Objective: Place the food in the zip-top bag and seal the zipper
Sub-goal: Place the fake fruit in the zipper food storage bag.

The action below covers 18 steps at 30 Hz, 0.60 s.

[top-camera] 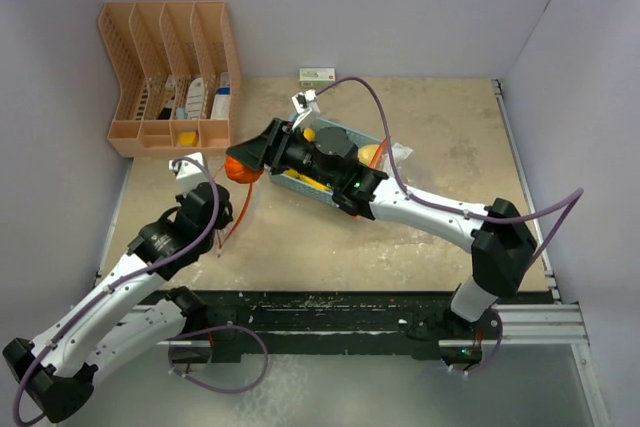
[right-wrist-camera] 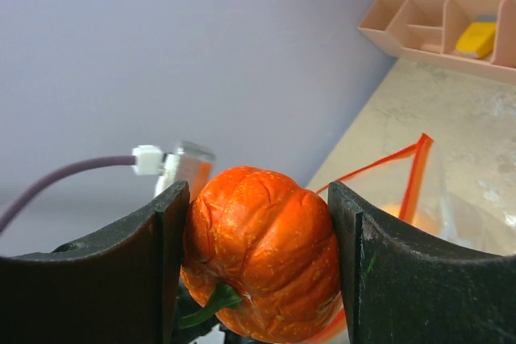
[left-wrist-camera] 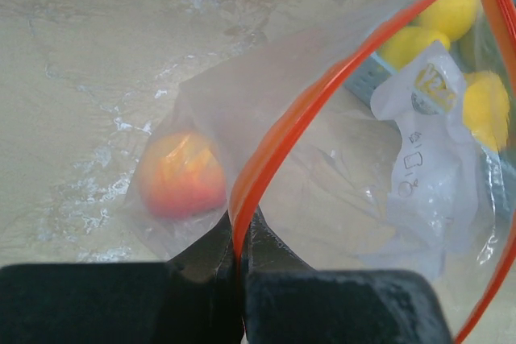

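Left gripper [left-wrist-camera: 238, 235]: shut tight, pinching the bag's rim between two black fingers [left-wrist-camera: 201, 255].
Zipper [left-wrist-camera: 282, 147]: an orange strip along the rim. It runs up and to the right from the pinch, unsealed.
Bag [left-wrist-camera: 339, 199]: clear plastic with its mouth open. The gripped edge is lifted off the table. A white printed patch [left-wrist-camera: 427, 110] shows on its wall.
Peach [left-wrist-camera: 181, 175]: red-orange, seen through the plastic. It sits low in the bag, just left of the pinched rim.
Right gripper [right-wrist-camera: 256, 199]: jaws fairly wide, clamped on the pumpkin with one finger on each flank.
Pumpkin [right-wrist-camera: 258, 251]: orange and ribbed, with its green stem pointing down. It is held in the air close to the bag's mouth, and the orange rim passes just beneath it in the right wrist view.
Yellow fruit [left-wrist-camera: 451, 6]: three pieces in the basket, beyond the bag.
Basket [left-wrist-camera: 367, 78]: light blue and slotted, on the table under the right arm.
Organizer [top-camera: 170, 67]: peach-coloured, with upright slots, at the far left of the table.
Box [top-camera: 317, 75]: small, white and green, at the far edge by the back wall.
Table [top-camera: 450, 127]: beige and mottled.
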Tool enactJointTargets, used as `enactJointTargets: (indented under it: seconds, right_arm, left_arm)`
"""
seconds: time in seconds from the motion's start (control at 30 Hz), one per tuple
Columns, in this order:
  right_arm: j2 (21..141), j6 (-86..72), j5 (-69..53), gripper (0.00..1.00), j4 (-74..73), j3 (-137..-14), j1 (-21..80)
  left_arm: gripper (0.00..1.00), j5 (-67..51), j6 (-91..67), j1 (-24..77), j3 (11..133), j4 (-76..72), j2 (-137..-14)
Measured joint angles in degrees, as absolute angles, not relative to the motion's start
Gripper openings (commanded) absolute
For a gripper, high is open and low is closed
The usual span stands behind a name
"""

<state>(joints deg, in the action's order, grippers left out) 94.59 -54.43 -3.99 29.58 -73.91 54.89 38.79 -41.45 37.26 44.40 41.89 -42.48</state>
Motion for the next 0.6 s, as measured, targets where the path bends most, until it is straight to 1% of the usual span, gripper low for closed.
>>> enactJointTargets:
  seconds: [0.17, 0.47, 0.6]
  right_arm:
    - [94.5, -55.6, -3.7, 0.22, 31.5, -73.9, 55.4]
    - [100.9, -58.5, -2.1, 0.20, 34.9, -73.1, 56.8]
    - [101.6, -58.5, 0.0, 0.20, 34.2, -71.0, 57.1]
  left_arm:
    - [0.00, 38.2, -41.6, 37.3, 43.6, 40.9, -43.0]
    - [0.00, 36.9, -42.7, 37.3, 43.3, 39.9, -42.3]
    - [0.00, 36.6, -42.9, 37.3, 43.3, 40.0, -41.3]
